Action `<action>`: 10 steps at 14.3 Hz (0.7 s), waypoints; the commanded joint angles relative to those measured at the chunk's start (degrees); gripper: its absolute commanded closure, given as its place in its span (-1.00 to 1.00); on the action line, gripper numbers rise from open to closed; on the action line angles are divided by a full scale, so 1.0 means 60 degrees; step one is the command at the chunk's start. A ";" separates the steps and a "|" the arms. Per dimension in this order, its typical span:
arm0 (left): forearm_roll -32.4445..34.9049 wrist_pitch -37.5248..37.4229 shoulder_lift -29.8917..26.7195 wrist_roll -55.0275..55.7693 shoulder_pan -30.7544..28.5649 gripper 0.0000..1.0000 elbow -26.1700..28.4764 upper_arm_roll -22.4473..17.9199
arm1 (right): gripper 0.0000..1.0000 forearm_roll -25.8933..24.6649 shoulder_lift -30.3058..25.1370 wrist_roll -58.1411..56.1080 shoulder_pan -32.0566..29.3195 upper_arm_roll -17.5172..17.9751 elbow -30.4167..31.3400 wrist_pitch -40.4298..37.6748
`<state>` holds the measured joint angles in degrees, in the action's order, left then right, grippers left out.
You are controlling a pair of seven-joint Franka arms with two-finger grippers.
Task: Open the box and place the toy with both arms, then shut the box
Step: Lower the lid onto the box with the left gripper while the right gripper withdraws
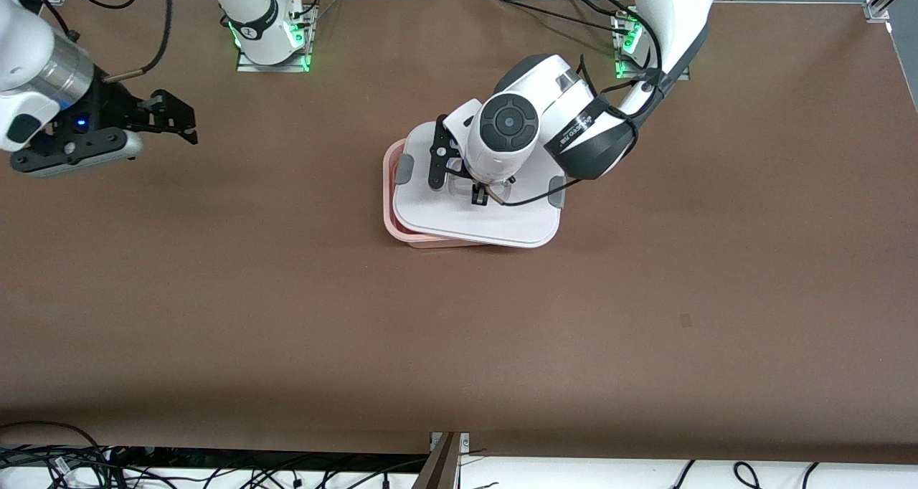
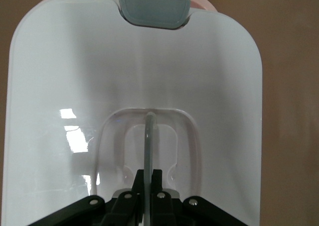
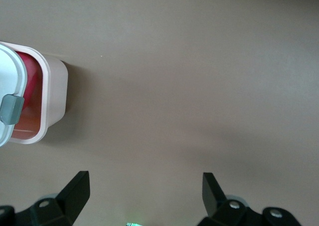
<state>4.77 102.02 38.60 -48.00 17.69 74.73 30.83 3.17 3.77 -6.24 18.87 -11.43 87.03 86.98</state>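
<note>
The pink box (image 1: 391, 188) stands mid-table. Its white lid (image 1: 459, 220) lies askew over it, shifted toward the left arm's end, so the box's pink rim shows at the right arm's end. My left gripper (image 1: 479, 196) is over the lid's middle, shut on the clear centre handle (image 2: 149, 136); in the left wrist view the gripper (image 2: 150, 173) pinches the thin handle bar. The right wrist view shows the box (image 3: 52, 96), part uncovered, with something hot pink (image 3: 30, 86) inside, likely the toy. My right gripper (image 1: 176, 123) is open and empty over bare table toward the right arm's end.
Grey clips sit on the lid's two short ends (image 1: 404, 168) (image 1: 556, 191). The brown table (image 1: 459, 345) stretches wide around the box. Both arm bases with green lights stand along the table's edge farthest from the front camera. Cables lie past the edge nearest the front camera.
</note>
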 commanded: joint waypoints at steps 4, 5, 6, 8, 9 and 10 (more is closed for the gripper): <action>0.0245 0.1027 0.0289 0.1892 0.0274 1.00 -0.0106 -0.0099 | -1.00 -0.0263 -0.1109 0.0177 -0.1811 0.1434 0.1371 0.0795; 0.0245 0.1102 0.0362 0.1892 0.0317 1.00 -0.0106 -0.0099 | -1.00 -0.0497 -0.1213 0.0191 -0.1885 0.1625 0.1490 0.0884; 0.0245 0.1088 0.0363 0.1892 0.0448 1.00 -0.0077 -0.0113 | -1.00 -0.0543 -0.1214 0.0205 -0.1871 0.1626 0.1433 0.0856; 0.0260 0.1059 0.0319 0.1892 0.0464 1.00 0.0113 -0.0113 | -1.00 -0.0544 -0.1199 0.0220 -0.1871 0.1641 0.1359 0.0841; 0.0245 0.1059 0.0333 0.1907 0.0464 1.00 0.0172 -0.0113 | -1.00 -0.0544 -0.1185 0.0191 -0.1871 0.1641 0.1344 0.0841; 0.0231 0.1073 0.0377 0.1921 0.0450 1.00 0.0202 -0.0099 | -1.00 -0.0544 -0.1156 0.0118 -0.1871 0.1612 0.1286 0.0870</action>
<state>4.99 107.93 40.97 -37.39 19.92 75.32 30.66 0.67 -1.96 -5.74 8.86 -2.77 93.52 91.18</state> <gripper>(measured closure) 0.930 0.000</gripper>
